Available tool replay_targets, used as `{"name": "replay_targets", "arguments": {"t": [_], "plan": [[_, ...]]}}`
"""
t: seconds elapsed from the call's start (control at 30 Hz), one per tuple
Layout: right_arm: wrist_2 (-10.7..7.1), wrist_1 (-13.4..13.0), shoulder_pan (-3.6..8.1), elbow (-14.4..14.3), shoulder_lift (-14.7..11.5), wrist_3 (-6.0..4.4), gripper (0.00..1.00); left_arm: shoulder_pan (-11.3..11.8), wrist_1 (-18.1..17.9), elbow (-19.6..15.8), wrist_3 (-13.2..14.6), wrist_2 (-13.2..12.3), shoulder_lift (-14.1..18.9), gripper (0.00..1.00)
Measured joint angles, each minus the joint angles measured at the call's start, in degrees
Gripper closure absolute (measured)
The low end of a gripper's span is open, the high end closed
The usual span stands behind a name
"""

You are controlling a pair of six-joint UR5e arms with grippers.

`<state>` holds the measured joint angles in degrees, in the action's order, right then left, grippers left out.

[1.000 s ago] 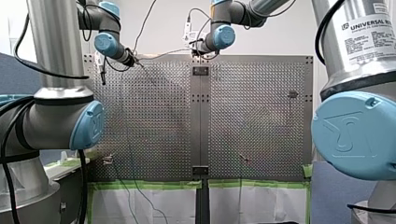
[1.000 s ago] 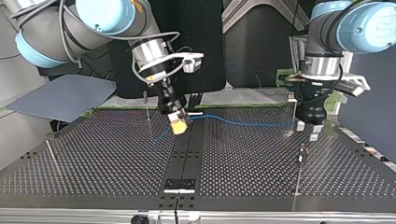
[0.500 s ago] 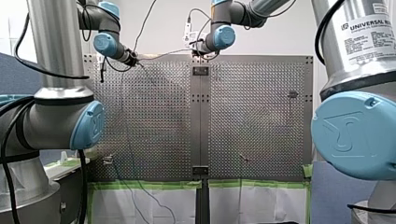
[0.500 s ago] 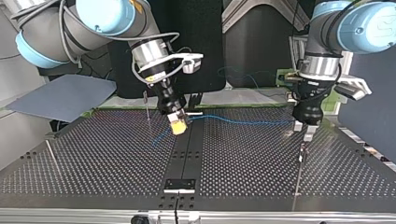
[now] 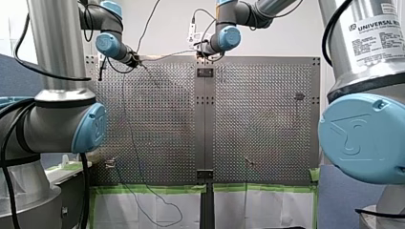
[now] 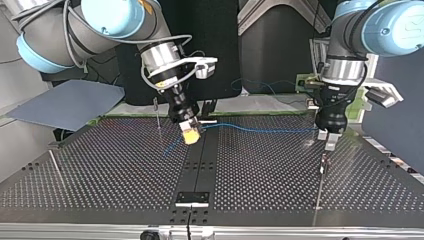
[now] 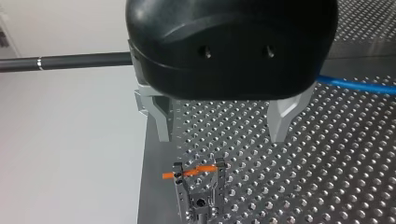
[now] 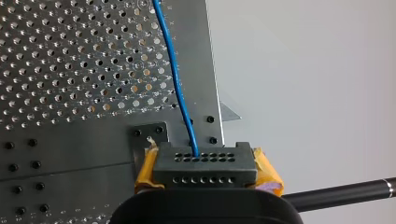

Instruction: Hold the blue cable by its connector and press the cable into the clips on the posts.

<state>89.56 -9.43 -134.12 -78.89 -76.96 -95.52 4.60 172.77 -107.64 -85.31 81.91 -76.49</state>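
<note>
The blue cable (image 6: 260, 131) runs low over the perforated table (image 6: 110, 175) between my two grippers. My right gripper (image 6: 191, 134), with yellow pads, is shut on the cable's dark grey connector (image 8: 205, 161); the cable (image 8: 175, 70) leaves the connector's face and runs ahead over the table. My left gripper (image 6: 327, 139) hangs open at the cable's other end, above a post. In the left wrist view its metal fingers (image 7: 161, 119) stand wide apart over a clip (image 7: 200, 184) with an orange band, nothing between them. The cable (image 7: 359, 86) passes beside the far finger.
A thin post (image 6: 157, 114) stands at the back of the top view's left half, and another post (image 6: 56, 169) leans near the left edge. The clip post (image 6: 321, 182) under my left gripper stands at the right. Slack cable (image 5: 153, 210) hangs below the table's near edge.
My left gripper has turned about its wrist and shifted slightly over the clip post. The slack cable off the table's edge has swung into a bigger loop. My right gripper has stayed put.
</note>
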Motion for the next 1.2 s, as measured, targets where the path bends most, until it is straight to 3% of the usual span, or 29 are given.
{"name": "replay_targets", "arguments": {"t": [0.2,0.33,0.7,0.97,1.2], "plan": [[-0.03,0.02,0.03,0.00,0.01,0.04,1.00,-0.36,0.26,-0.01,2.59,0.09,-0.01,0.02],[0.00,0.02,0.03,0.00,0.03,0.03,1.00,-1.47,1.18,-0.02,2.04,-0.40,-0.38,0.02],[0.06,-0.04,0.03,0.00,0.04,-0.03,1.00,-6.61,5.42,-0.04,-3.03,-1.60,-0.88,0.02],[0.10,-0.07,0.09,0.00,0.09,-0.03,1.00,-10.37,6.07,-0.46,-6.78,-5.01,-0.91,0.02],[0.10,-0.07,0.06,0.00,0.09,-0.03,1.00,-13.72,4.49,-2.32,-10.14,-8.35,-1.83,0.02]]}}
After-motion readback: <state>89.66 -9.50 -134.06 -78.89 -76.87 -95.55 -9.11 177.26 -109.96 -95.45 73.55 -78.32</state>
